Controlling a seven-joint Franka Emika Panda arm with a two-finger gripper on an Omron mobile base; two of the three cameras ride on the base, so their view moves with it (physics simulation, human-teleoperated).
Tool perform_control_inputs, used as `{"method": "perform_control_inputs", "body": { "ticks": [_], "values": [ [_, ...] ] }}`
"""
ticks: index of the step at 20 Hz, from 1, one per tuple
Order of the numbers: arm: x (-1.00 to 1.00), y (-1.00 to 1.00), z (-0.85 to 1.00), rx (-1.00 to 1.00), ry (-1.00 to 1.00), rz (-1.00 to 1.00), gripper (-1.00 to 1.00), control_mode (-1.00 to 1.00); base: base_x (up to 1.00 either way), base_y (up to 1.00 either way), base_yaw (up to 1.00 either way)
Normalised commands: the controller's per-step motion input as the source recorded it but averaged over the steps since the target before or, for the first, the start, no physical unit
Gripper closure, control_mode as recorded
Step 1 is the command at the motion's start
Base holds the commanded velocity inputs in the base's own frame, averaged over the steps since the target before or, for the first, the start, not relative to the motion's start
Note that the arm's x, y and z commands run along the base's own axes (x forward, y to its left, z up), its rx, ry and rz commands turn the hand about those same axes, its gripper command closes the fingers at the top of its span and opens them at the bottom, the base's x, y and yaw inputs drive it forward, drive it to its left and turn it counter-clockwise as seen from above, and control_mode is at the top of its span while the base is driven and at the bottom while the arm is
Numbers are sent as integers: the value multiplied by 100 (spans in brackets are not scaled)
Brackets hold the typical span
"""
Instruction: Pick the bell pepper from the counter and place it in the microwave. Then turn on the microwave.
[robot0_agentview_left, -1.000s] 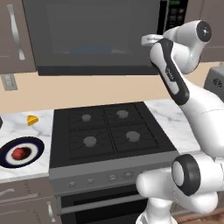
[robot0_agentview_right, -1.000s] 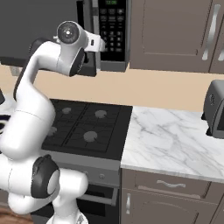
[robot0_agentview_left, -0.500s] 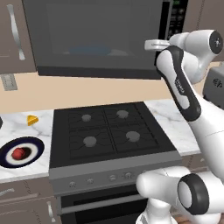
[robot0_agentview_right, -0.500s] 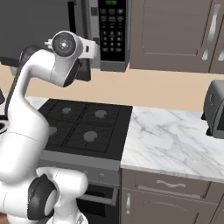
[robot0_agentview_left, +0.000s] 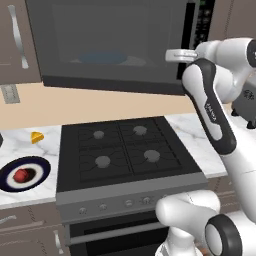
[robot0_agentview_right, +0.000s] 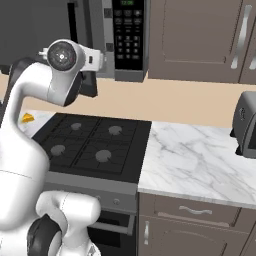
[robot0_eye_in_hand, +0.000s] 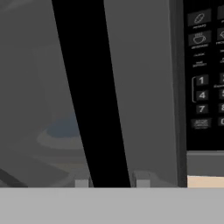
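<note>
Round bell pepper (robot0_agentview_left: 21, 175) sits on a plate (robot0_agentview_left: 10, 181), lower left; raised arm's gripper is (robot0_eye_in_hand: 109, 183) pinching the microwave (robot0_agentview_left: 110, 45) door's handle (robot0_eye_in_hand: 94, 100).

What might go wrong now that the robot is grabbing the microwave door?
1. The jaws pinch the thin black handle of the microwave. They might slip off when pulling.
2. The bell pepper sits on its plate far across the stovetop, so fetching it may be a long, awkward reach.

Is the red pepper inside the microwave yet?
No. The pepper sits on a plate on the counter, left of the stove.
</note>
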Motion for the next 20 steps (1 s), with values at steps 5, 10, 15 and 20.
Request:
{"method": "perform_control_inputs", "body": {
  "ticks": [5, 10, 15, 20],
  "values": [
    [-45, 9, 10, 0, 0, 3, 100, -100, 0, 0, 0],
    [-46, 9, 11, 0, 0, 2, 100, -100, 0, 0, 0],
    [-47, 9, 12, 0, 0, 2, 100, -100, 0, 0, 0],
    [-46, 9, 10, 0, 0, 2, 100, -100, 0, 0, 0]
  ]
}}
